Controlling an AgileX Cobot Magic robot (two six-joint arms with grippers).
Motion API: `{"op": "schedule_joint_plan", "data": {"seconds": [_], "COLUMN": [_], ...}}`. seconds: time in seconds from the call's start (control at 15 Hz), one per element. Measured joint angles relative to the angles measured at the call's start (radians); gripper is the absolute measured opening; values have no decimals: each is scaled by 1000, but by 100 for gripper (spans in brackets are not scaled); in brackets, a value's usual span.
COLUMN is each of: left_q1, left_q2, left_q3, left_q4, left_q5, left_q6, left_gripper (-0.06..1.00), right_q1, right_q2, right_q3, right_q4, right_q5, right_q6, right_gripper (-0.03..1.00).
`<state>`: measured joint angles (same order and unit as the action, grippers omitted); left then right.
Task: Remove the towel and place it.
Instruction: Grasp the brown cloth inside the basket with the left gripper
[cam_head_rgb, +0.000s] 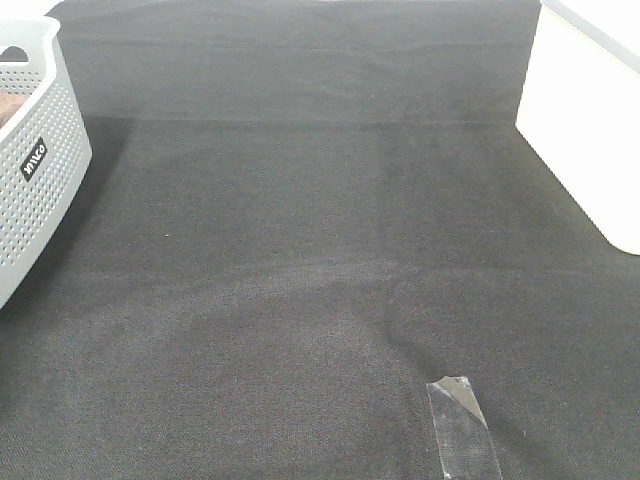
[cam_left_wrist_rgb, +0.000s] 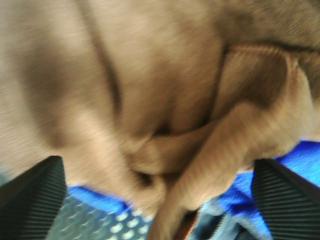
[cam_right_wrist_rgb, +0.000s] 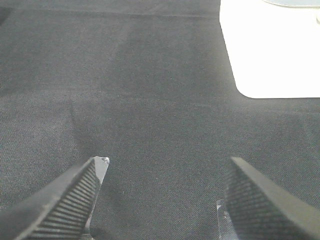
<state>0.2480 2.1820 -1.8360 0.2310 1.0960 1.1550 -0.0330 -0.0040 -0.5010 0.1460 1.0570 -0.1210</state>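
Observation:
The towel (cam_left_wrist_rgb: 165, 90) is a brown fuzzy cloth, bunched in folds and filling most of the left wrist view. It lies on a blue cloth (cam_left_wrist_rgb: 305, 160) inside the grey perforated basket (cam_left_wrist_rgb: 85, 225). My left gripper (cam_left_wrist_rgb: 160, 200) is open right over it, with a towel fold lying between the two wide-apart ribbed fingers (cam_left_wrist_rgb: 30, 200). From the high camera only a brown sliver of the towel (cam_head_rgb: 8, 105) shows inside the basket (cam_head_rgb: 35, 170) at the far left, and neither gripper appears there. My right gripper (cam_right_wrist_rgb: 165, 200) hangs open over the black table cloth (cam_right_wrist_rgb: 150, 100), holding nothing.
A black cloth (cam_head_rgb: 320, 250) covers the table. A white panel (cam_head_rgb: 585, 130) lies at the right edge, also seen as white panel (cam_right_wrist_rgb: 272, 50) from the right wrist. A clear strip of tape (cam_head_rgb: 462, 425) is stuck near the front.

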Motion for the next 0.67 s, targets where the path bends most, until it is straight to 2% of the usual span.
{"op": "schedule_joint_plan", "data": {"seconds": [0.07, 0.13, 0.27, 0.33, 0.4, 0.67], "left_q1": [0, 0, 0, 0, 0, 0], "left_q2": [2, 2, 2, 2, 2, -1], "left_q3": [0, 0, -1, -1, -1, -2], "left_q4": [-3, -4, -4, -4, -7, -25], "left_q5": [17, 27, 31, 36, 58, 110], "left_q6": [1, 1, -26, -58, -89, -128], "left_gripper": [84, 70, 25, 8, 2, 0], "right_q1": [0, 0, 0, 0, 0, 0], "right_q2": [0, 0, 0, 0, 0, 0], "right_q3": [0, 0, 0, 0, 0, 0], "right_q4": [0, 0, 0, 0, 0, 0], "right_q5": [0, 0, 0, 0, 0, 0], "right_q6": [0, 0, 0, 0, 0, 0], "right_gripper": [69, 69, 69, 69, 69, 69]}}
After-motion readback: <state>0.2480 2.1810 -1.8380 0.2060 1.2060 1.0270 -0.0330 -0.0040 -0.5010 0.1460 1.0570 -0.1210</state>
